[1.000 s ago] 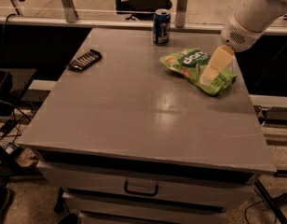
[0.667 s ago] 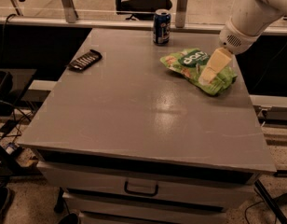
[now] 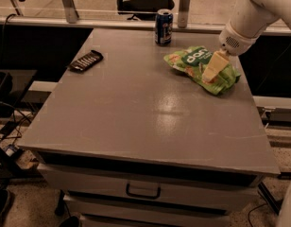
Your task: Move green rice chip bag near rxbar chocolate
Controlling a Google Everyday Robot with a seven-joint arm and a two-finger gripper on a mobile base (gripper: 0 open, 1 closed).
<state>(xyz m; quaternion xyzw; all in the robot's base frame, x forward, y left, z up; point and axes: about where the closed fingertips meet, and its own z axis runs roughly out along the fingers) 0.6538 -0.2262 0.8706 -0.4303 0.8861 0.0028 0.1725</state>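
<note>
Your hand (image 3: 212,74) sits on the green rice chip bag (image 3: 189,60) at the far right of the table (image 3: 136,122), grip impossible to tell, while the rxbar chocolate (image 3: 85,61) lies well apart to its left.

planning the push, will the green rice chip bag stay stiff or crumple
Probably crumples: the green rice chip bag looks crinkly and soft. Likely light, so it should slide on the smooth table. The gripper sits over its right end.

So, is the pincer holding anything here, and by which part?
Cannot tell: the pincer is down against the right half of the green rice chip bag, but no grip shows.
</note>
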